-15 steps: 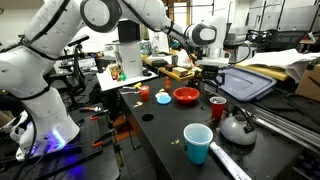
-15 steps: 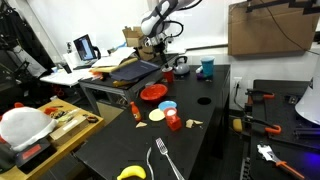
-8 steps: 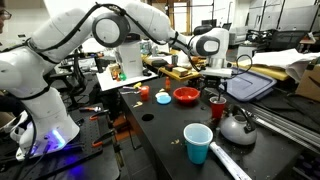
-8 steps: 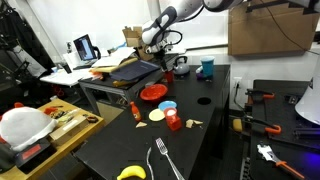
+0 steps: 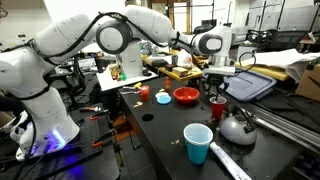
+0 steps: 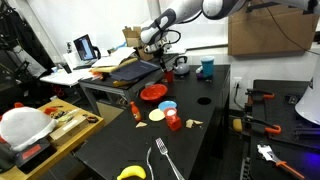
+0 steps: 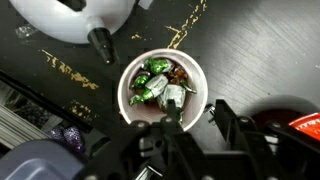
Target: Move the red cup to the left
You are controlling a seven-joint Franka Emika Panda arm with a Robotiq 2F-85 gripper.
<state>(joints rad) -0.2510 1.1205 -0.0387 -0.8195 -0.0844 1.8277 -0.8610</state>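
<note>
The red cup [image 5: 217, 104] stands on the black table between the red bowl [image 5: 186, 96] and the steel kettle [image 5: 237, 127]. In the wrist view, seen from above, the cup [image 7: 163, 85] holds several wrapped sweets. My gripper [image 5: 215, 88] has come down onto it. My gripper [image 7: 195, 122] stands open, its jaws half drawn in. One finger [image 7: 168, 120] is over the cup's inside and the other finger [image 7: 222, 112] is outside the rim. A gap still shows beside the cup's wall. In an exterior view most of the cup shows below the gripper.
A light-blue cup [image 5: 197, 143] stands near the front of the table. The kettle [image 7: 75, 20] is close beside the red cup. A small blue dish [image 5: 163, 98], a fork [image 6: 165, 160] and a banana [image 6: 131, 173] lie further along. A grey bin lid [image 5: 248, 85] sits behind.
The arm has lowered the gripper onto the red cup. The jaws have drawn in from wide open to about half. The cup has not moved.
</note>
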